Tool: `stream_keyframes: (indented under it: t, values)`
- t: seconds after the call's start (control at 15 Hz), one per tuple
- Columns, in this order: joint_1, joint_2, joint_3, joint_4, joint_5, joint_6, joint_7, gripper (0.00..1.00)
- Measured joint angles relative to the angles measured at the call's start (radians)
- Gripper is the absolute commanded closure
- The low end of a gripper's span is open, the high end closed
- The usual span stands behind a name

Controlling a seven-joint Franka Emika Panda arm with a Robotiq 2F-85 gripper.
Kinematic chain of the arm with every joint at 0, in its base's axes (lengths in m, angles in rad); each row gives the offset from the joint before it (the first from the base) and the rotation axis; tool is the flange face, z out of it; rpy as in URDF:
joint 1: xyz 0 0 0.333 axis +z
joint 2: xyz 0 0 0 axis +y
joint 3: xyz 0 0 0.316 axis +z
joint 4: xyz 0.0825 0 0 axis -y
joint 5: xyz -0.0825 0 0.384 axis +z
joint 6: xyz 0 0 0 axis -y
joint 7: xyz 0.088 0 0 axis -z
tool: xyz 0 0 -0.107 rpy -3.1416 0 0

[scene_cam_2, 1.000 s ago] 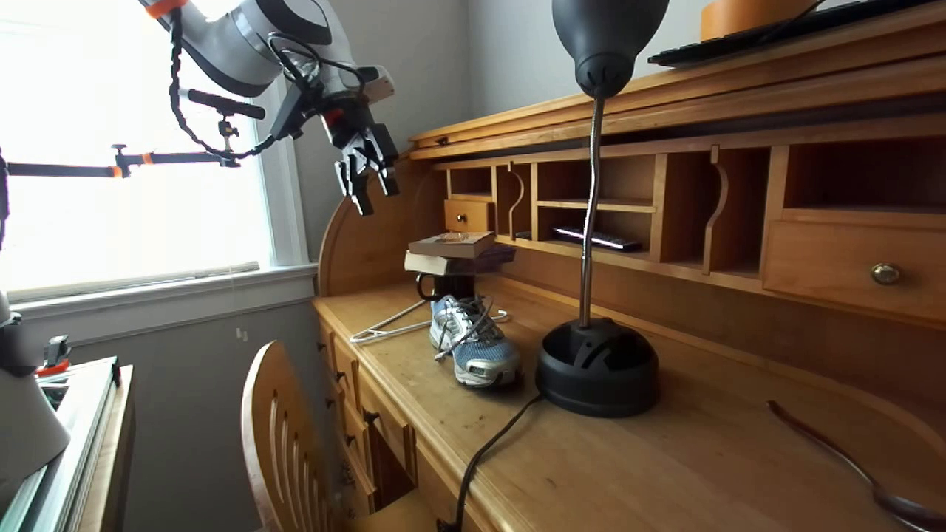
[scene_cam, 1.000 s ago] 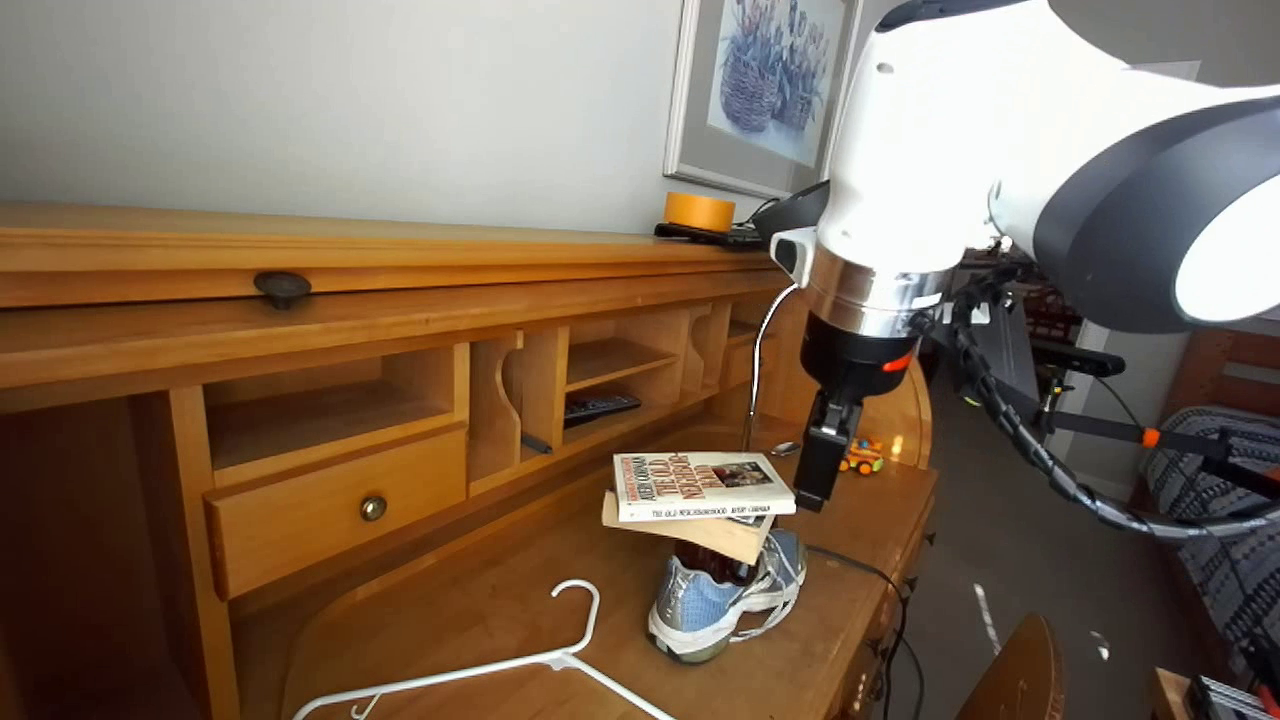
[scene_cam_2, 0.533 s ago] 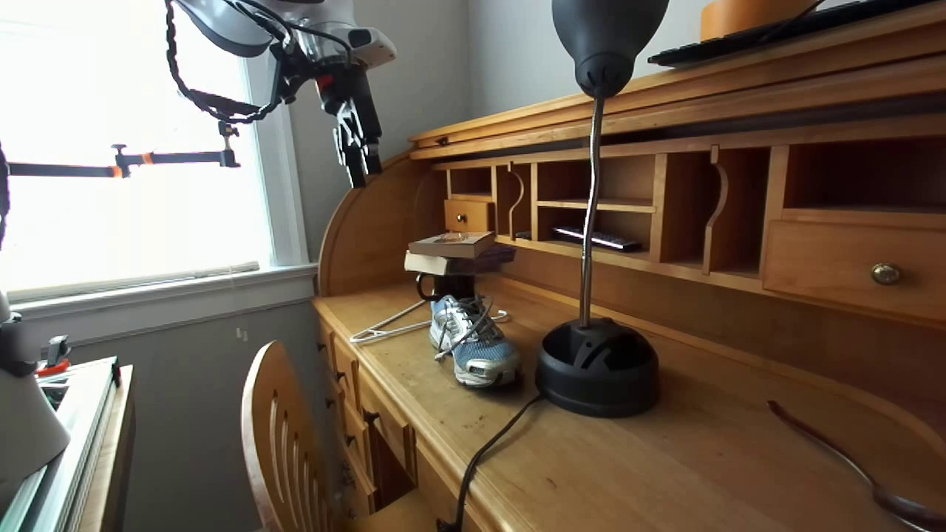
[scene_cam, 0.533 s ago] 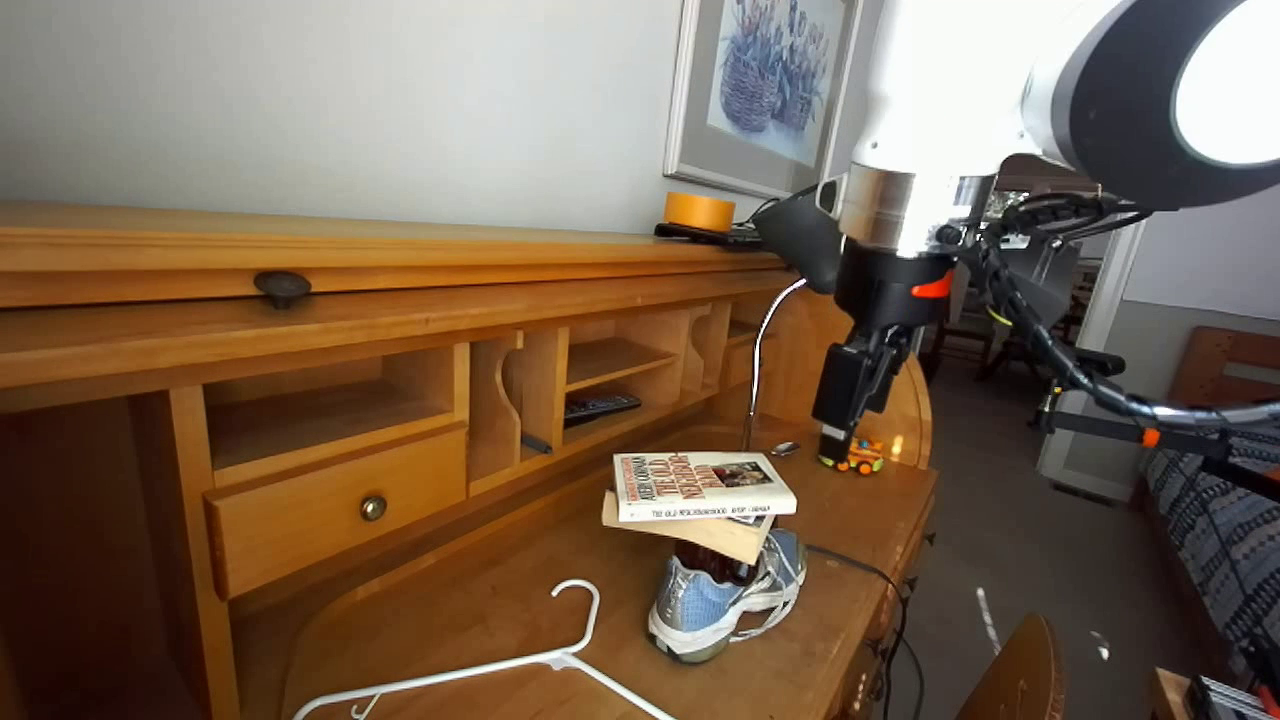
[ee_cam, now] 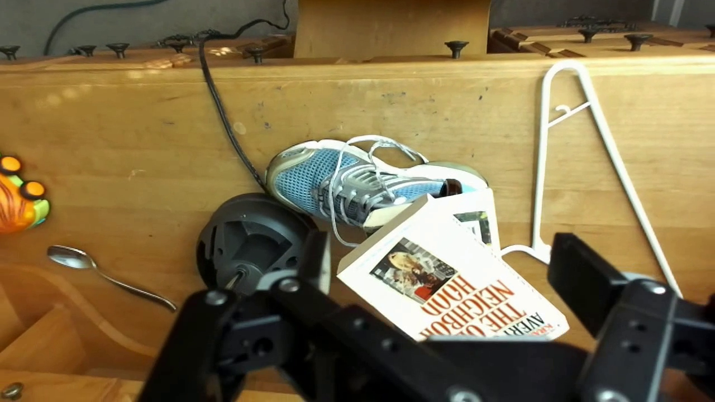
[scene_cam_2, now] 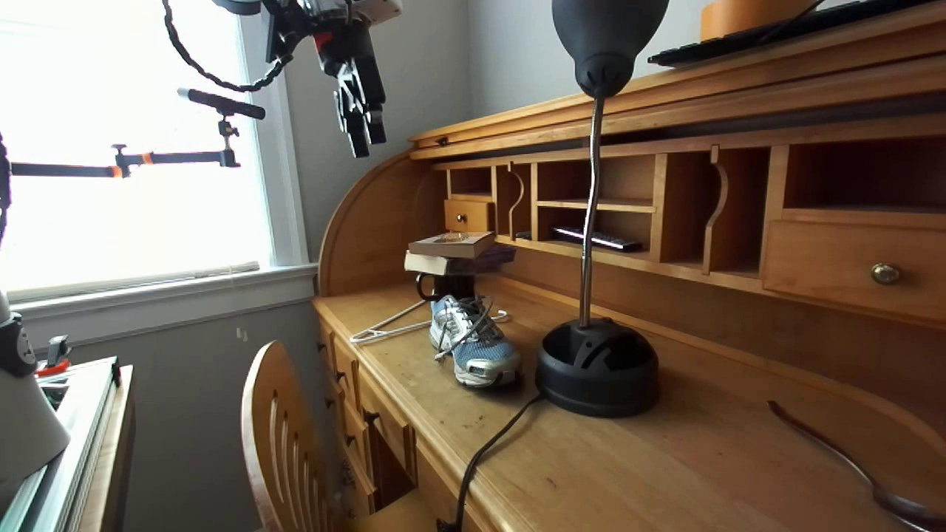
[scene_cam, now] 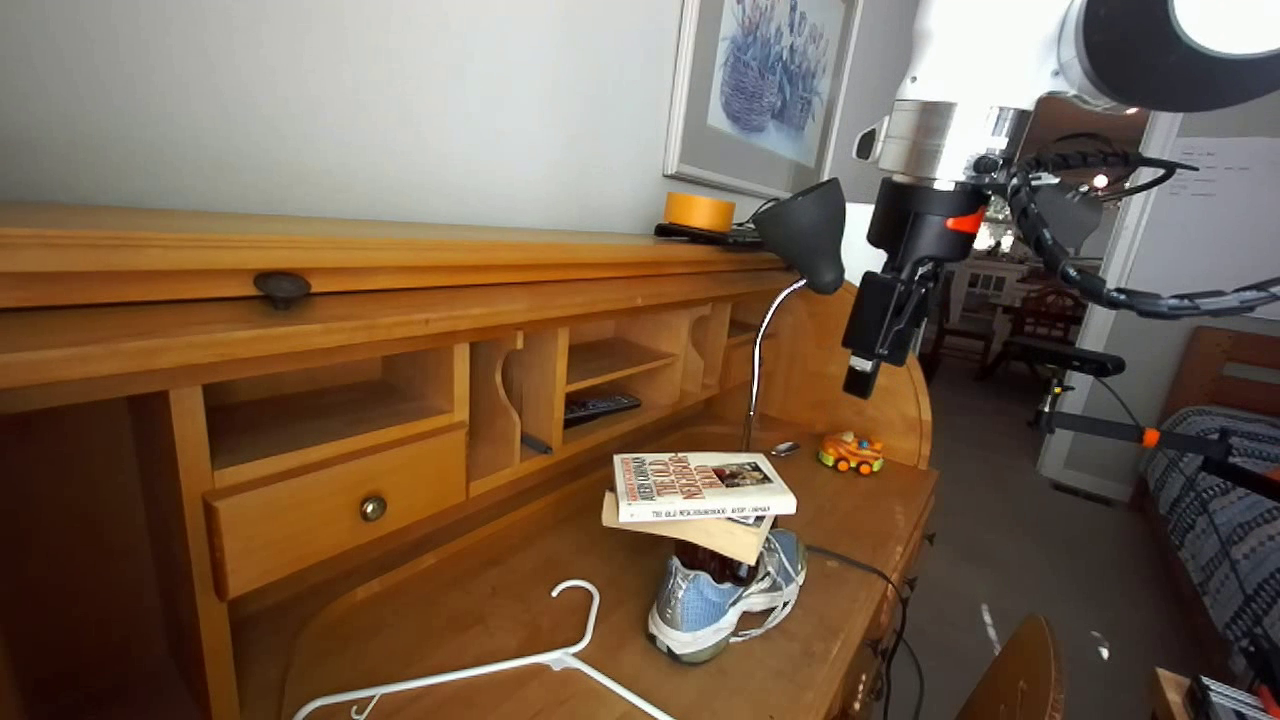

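In the wrist view, we have the claw (ee_cam: 440, 254) spread wide and empty, well above the top book (ee_cam: 463, 287), whose long axis slants far-left to near-right.

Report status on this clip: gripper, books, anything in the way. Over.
Gripper open, empty, above desk. Books stacked on dark mug, untouched. Possible obstacles: lamp and sneaker close by.

The gripper (scene_cam_2: 369, 144) is black. The top book (ee_cam: 458, 273) is white with red lettering; the shoe (ee_cam: 346, 184), light-blue mesh with white and grey; the hanger (scene_cam: 562, 659), white; the lamp (scene_cam_2: 599, 388), black and silver; the toy (scene_cam: 851, 453), orange with reddish stripes and lime green; the bench (scene_cam_2: 665, 465), honey-brown, faintly grained.
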Motion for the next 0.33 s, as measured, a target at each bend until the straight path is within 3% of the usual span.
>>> stream_keyframes:
  t: [0.33]
  values:
    - [-0.002, -0.01, -0.005, -0.003, 0.005, 0.0, -0.01, 0.0]
